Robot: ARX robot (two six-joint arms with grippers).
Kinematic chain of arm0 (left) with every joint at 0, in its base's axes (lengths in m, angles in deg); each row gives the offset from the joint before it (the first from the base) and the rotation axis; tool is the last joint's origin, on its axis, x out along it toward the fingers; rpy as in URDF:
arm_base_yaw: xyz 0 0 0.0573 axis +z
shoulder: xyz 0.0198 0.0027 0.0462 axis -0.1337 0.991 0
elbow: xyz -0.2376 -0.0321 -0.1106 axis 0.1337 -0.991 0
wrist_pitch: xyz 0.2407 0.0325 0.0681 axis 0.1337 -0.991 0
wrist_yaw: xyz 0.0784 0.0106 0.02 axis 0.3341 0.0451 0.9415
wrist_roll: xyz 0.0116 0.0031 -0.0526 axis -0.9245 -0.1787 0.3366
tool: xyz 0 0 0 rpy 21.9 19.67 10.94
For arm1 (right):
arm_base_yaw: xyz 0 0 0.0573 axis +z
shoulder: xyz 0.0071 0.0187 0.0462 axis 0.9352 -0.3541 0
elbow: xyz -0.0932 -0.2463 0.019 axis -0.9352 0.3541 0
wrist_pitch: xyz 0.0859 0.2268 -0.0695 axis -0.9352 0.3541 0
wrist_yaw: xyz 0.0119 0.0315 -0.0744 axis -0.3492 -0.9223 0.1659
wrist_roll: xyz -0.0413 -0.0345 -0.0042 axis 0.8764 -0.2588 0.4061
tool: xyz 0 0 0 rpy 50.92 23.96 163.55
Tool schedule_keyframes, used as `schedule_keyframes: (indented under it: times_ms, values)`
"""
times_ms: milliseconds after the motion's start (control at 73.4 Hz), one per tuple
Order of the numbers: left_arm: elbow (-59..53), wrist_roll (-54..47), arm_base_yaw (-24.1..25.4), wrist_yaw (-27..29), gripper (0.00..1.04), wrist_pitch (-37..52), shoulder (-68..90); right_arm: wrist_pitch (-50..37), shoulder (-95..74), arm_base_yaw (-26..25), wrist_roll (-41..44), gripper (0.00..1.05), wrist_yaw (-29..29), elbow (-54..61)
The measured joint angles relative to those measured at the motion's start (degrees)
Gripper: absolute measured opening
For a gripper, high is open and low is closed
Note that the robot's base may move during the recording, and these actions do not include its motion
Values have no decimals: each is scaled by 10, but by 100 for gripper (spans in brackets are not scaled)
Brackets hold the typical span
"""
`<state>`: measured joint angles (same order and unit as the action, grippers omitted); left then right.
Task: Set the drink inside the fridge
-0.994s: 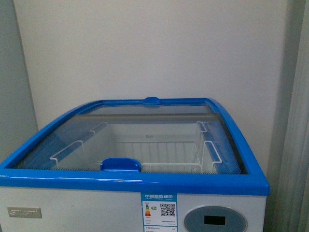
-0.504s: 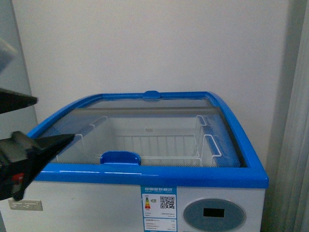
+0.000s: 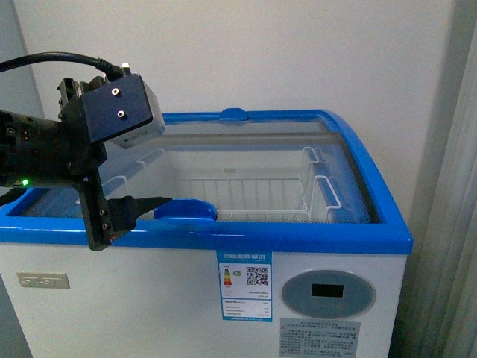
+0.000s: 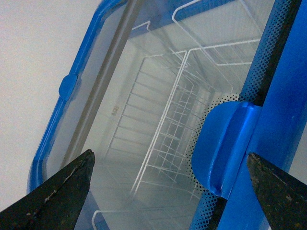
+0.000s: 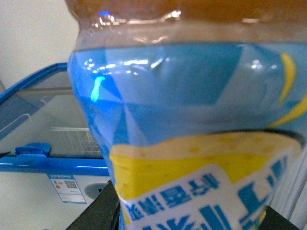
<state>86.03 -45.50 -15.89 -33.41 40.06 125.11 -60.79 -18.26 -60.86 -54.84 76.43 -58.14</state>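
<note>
My left gripper (image 4: 170, 153), jaws spread wide, lines up on the blue handle (image 3: 186, 210) of the chest freezer (image 3: 149, 298), whose glass lid (image 3: 246, 153) is closed and must slide open first. Half a second ago this arm was only entering the frame. My right gripper (image 5: 192, 218) clamps the drink bottle (image 5: 192, 120), held clear of the freezer.

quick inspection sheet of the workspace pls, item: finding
surface: glass lid of fridge looks shut
job's things: drink, blue and yellow label, held short of the fridge; wire basket inside, nothing seen in it
clutter: nothing seen
grippers: left gripper open, fingers either side of the lid's blue handle; right gripper shut on drink
cables: black cable loops off left arm
surroundings: pale wall behind
</note>
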Motion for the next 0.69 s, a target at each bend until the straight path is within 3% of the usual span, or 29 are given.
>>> schedule_keyframes:
  times_ms: [695]
  values:
    - [120, -7, -15, 9, 97, -18, 127, 0, 0, 0, 0, 36, 0, 0]
